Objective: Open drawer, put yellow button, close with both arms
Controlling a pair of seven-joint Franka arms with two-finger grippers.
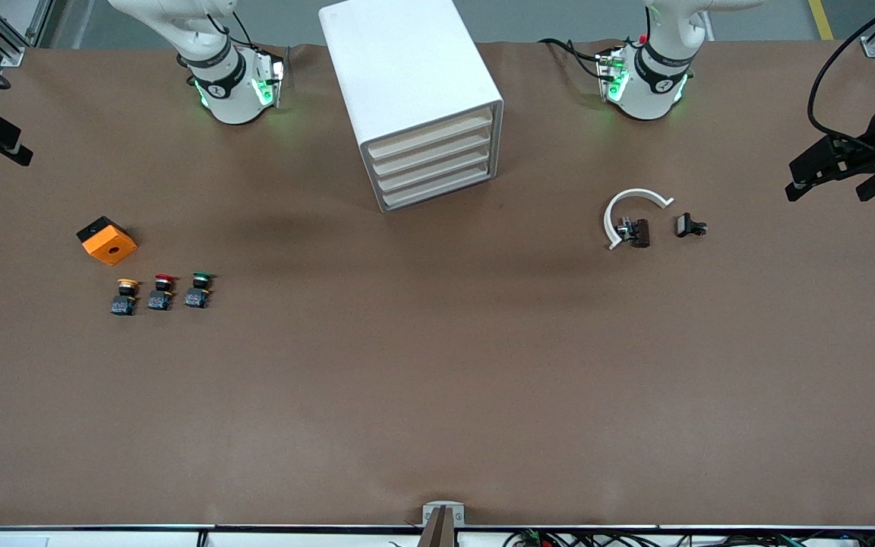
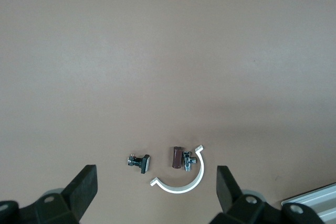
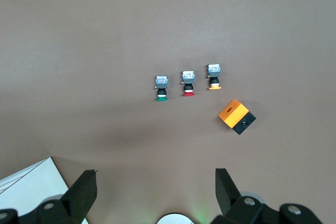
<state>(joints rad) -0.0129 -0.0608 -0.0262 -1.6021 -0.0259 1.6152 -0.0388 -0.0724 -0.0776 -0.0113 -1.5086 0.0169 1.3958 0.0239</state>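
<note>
Drawer (image 1: 428, 134) shut, topmost of 4, facing the front camera between both arm bases. Yellow button (image 1: 125, 295) toward right arm's end, nearest the orange block (image 1: 107, 240). Right gripper (image 3: 155, 190) and left gripper (image 2: 156, 186) both wide, empty, raised; right arm closer to button.

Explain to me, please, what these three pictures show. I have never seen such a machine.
Two white robot arms stand at one edge of a brown table. The wide picture comes from a high camera facing them. The other two come from cameras on the arms' wrists, looking down.

Each arm ends in a black two-finger tool. The left tool is open over a white curved clip and small dark parts. The right tool is open over the other end of the table. Neither holds anything; both arms wait.

Between the arms' bases stands a white cabinet; its top drawer is shut. Toward the right arm's end lie the yellow button, a red button, a green button and an orange block.
</note>
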